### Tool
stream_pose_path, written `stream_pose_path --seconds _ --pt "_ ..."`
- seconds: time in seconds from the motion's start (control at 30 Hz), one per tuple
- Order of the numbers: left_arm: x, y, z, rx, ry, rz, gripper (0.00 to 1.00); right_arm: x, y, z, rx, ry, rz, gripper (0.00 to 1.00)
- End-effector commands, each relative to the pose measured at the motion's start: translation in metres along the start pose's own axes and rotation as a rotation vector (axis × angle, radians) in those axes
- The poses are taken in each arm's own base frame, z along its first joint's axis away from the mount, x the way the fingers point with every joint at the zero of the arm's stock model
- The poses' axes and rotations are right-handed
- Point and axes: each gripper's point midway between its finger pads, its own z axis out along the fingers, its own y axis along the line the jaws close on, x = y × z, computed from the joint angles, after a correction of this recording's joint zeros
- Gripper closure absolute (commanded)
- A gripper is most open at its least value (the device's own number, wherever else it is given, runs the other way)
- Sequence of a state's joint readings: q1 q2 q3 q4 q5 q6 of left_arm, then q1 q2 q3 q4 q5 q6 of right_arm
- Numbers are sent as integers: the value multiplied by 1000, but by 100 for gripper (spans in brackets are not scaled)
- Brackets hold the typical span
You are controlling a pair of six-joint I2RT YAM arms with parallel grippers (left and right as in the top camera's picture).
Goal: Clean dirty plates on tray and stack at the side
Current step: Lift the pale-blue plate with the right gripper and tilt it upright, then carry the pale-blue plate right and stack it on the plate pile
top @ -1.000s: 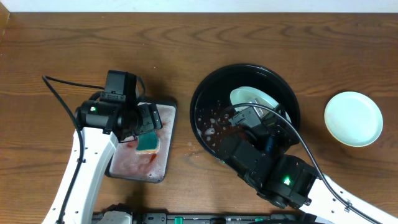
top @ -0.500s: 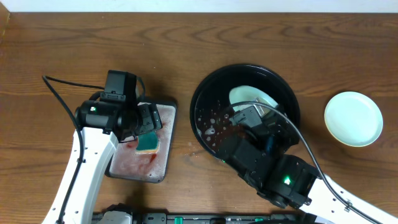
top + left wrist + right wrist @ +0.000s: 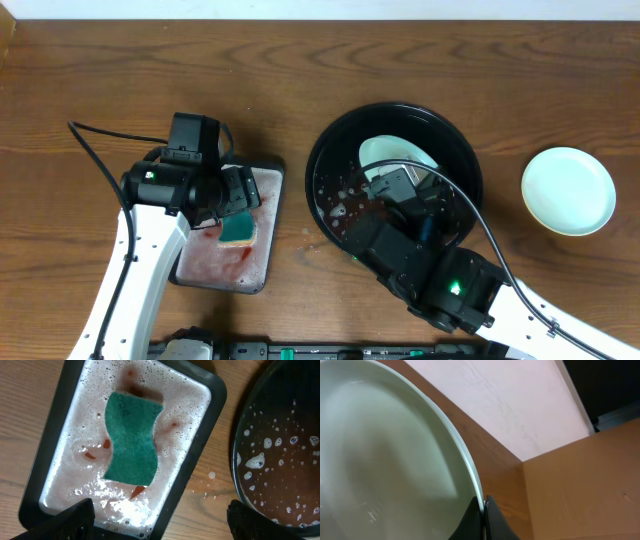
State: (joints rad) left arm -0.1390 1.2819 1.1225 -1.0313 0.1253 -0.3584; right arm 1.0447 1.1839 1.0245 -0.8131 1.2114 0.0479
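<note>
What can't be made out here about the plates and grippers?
1. Overhead: the right arm covers the black tray's near half, so whatever lies under it is hidden.
2. Right wrist: the plate pinched by the right gripper runs off the left and bottom edges; smears there cannot be checked.
3. Left wrist: the left gripper's fingertips are cut off by the bottom edge.
4. Overhead: the right gripper's fingers are hidden under its own wrist.

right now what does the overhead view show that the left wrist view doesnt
Only overhead: a mint plate lying on the bare table right of the black tray, a second plate held above that tray, partly hidden by the right arm. Both: red flecks in the foam beside the sponge, the green sponge lying in the foamy rectangular tray, and the black tray's wet inside.
</note>
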Motion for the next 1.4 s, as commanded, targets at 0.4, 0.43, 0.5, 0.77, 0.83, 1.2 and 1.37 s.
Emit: stream_pose_path --seconds 0.4,0.43,0.5,0.77,0.83,1.2,1.37 --pt "0 1 -1 -2 -2 7 15 -2 -9 -1 60 -8 -4 99" --pt "0 1 -1 -2 -2 7 15 -2 -9 -1 60 -8 -4 99" --pt "0 1 -1 -2 -2 7 15 -2 -9 -1 60 -8 -4 99" --pt "0 1 -1 -2 -2 7 15 3 -15 7 84 22 28 99" --pt "0 1 -1 -2 -2 7 15 20 -25 25 120 100 158 99" --pt "-1 1 -1 -2 -2 7 15 129 -29 116 -341 586 892 99" --pt "-1 1 -1 -2 -2 7 15 208 -95 130 -167 691 1190 99"
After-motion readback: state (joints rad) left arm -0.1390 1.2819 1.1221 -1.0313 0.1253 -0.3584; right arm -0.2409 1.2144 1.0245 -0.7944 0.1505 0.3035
